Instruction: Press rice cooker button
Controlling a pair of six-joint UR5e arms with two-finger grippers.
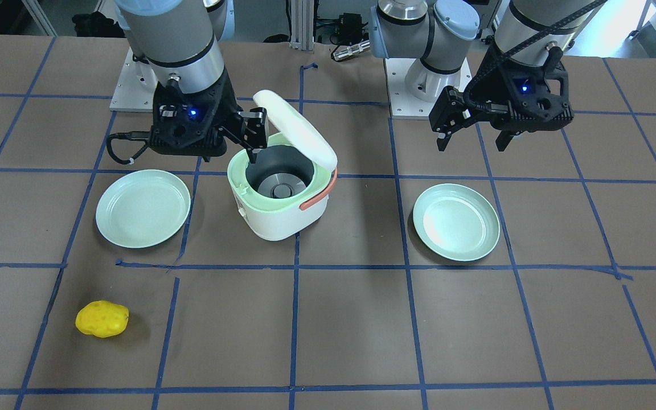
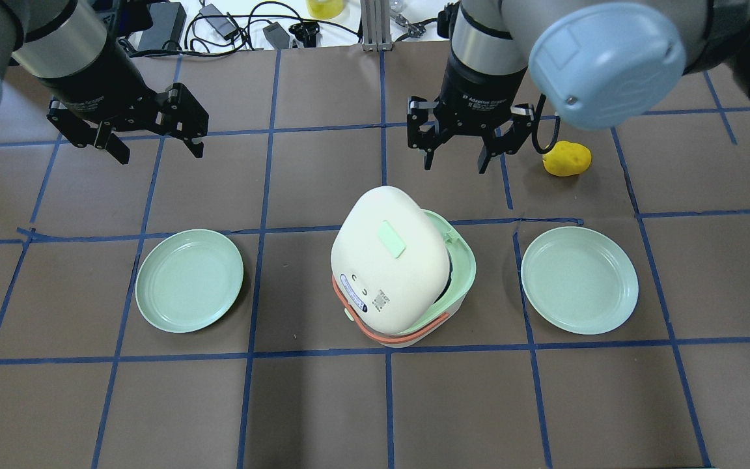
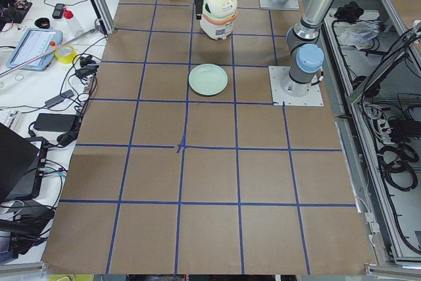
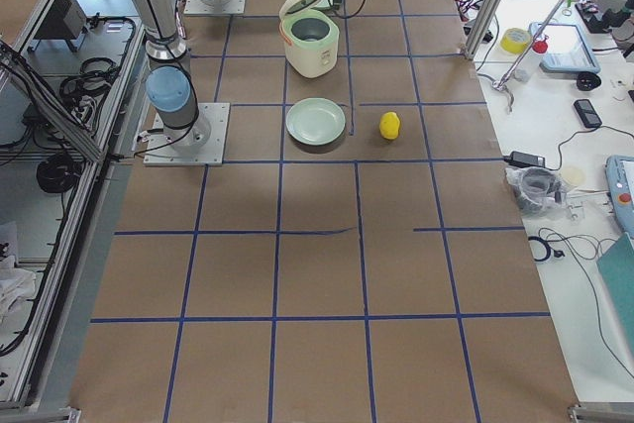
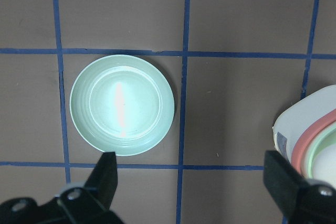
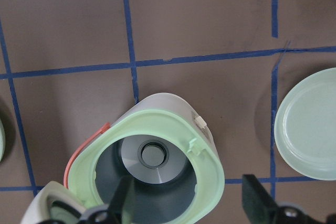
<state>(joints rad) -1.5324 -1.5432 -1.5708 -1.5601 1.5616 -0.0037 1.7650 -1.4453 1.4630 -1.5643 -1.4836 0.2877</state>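
The white and pale green rice cooker [image 1: 282,199] stands mid-table with its lid [image 2: 388,260] swung open and the dark inner pot [image 6: 152,156] showing. A small white button [image 1: 242,212] sits on its side wall, and also shows in the right wrist view [image 6: 200,121]. My right gripper [image 1: 251,139] is open and empty, hovering just above the cooker's rim; in the overhead view it [image 2: 454,163] is a little beyond the cooker. My left gripper [image 2: 159,153] is open and empty, held above the table beyond a green plate [image 5: 122,104].
Two pale green plates [image 2: 189,280] [image 2: 580,280] lie on either side of the cooker. A yellow lumpy object [image 2: 567,158] lies on the right side, near my right gripper. Blue tape lines grid the brown table. Cables and gear sit past the far edge.
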